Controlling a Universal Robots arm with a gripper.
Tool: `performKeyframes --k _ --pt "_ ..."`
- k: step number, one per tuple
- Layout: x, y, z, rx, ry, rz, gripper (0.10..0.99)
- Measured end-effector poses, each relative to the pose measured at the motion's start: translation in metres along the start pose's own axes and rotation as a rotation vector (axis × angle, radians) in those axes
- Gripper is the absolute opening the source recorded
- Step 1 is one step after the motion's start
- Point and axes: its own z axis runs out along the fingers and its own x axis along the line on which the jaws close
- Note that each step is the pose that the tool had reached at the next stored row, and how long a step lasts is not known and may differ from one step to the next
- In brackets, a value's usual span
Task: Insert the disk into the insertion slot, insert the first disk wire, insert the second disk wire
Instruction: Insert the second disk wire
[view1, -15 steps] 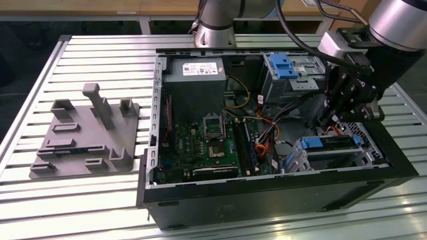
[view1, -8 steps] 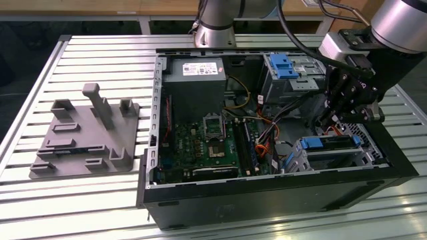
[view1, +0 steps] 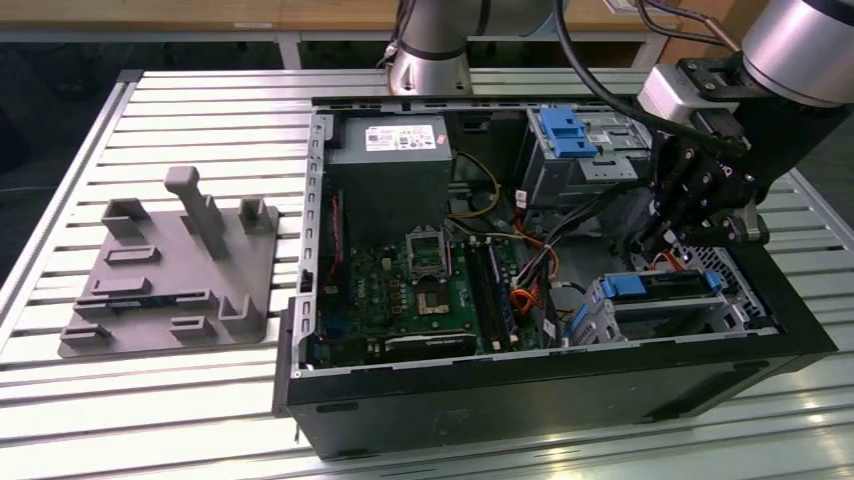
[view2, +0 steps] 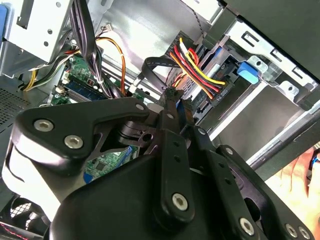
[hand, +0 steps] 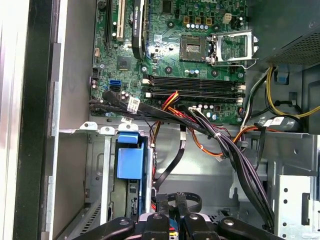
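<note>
Exterior view: I see my gripper (view1: 681, 238) hanging inside the open black computer case (view1: 534, 390), just above the insertion slot (view1: 674, 305), a boxy silver sheet-metal cage. The disk (view1: 661, 286), blue-framed, already sits in it. In the second wrist view the black fingers (view2: 170, 107) are pinched nearly together in front of a flat black cable (view2: 157, 64) and a red-yellow wire bundle (view2: 197, 67); whether they grip anything, I cannot tell.

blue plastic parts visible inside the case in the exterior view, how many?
At least 3. One blue latch on the tall grey bay at the case's far side; one blue carrier of the disk, in the drive cage at the exterior view's right, below the gripper; one small blue clip at that cage's lower left. Others may hide behind cables.
</note>
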Motion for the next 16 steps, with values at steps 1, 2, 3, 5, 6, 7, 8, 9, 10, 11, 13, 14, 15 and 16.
performKeyframes --k 1,2,3,5,6,7,8,9,10,11,13,14,15,16 --pt "0.0 0.0 0.0 0.0 -0.0001 0.0 0.196" --pt "0.0 0.0 0.0 0.0 -0.0003 0.0 0.196" --pt "0.0 0.0 0.0 0.0 -0.0004 0.0 0.196" --pt "0.0003 0.0 -0.0007 0.0 -0.0001 0.0 0.196" --pt "0.0005 -0.0001 -0.0012 0.0 -0.0003 0.0 0.196" --pt "0.0009 -0.0002 -0.0015 -0.001 -0.0006 0.0 0.196" --pt "0.0015 -0.0002 -0.0018 -0.001 -0.0005 0.0 0.196" --pt "0.0028 -0.0002 -0.002 -0.001 -0.0003 0.0 0.196" --pt "0.0048 -0.0002 -0.0021 -0.002 -0.0005 0.0 0.196" --pt "0.007 -0.0001 -0.0021 -0.002 -0.0006 0.0 0.196" --pt "0.0109 -0.0003 -0.0025 -0.002 -0.0005 0.0 0.196" --pt "0.0124 -0.0006 -0.0029 -0.002 -0.0004 0.0 0.196" --pt "0.0139 -0.001 -0.0032 -0.003 -0.0004 0.0 0.196" --pt "0.0153 -0.0014 -0.0034 -0.004 -0.0004 0.0 0.196"
